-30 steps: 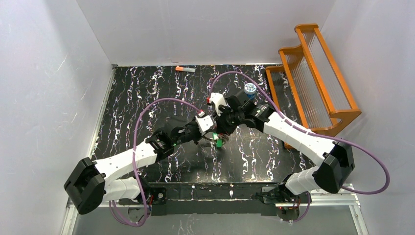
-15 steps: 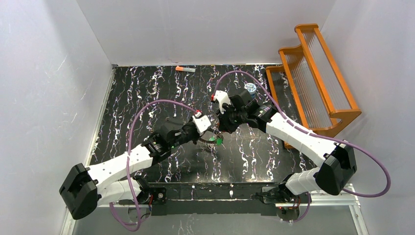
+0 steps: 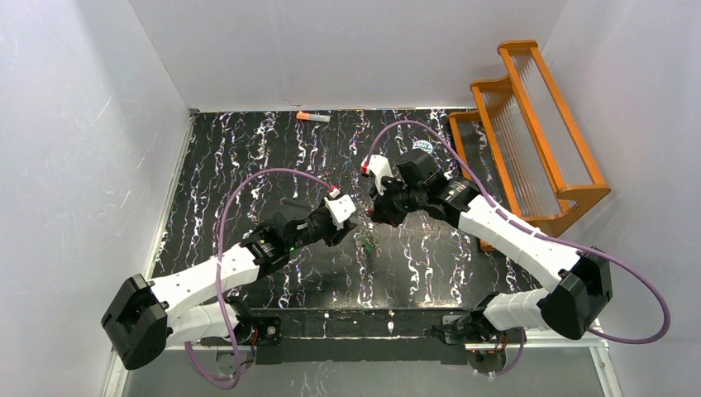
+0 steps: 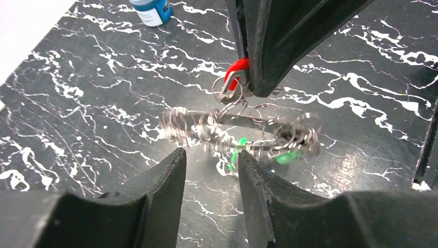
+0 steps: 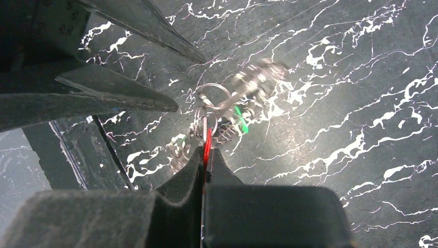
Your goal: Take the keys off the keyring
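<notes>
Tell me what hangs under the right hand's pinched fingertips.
A red-headed plastic key, clamped there; below it hangs the blurred silvery coiled metal keyring with small green-headed keys. Most of the red key is hidden between the right hand's fingers.

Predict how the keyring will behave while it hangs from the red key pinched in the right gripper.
Likely floppy: the keyring is a bunch of loosely linked wire loops, blurred as if swinging below the red key. Probably light, since the right gripper carries it all by that one thin key. The green keys hang loose, so they may swing too.
</notes>
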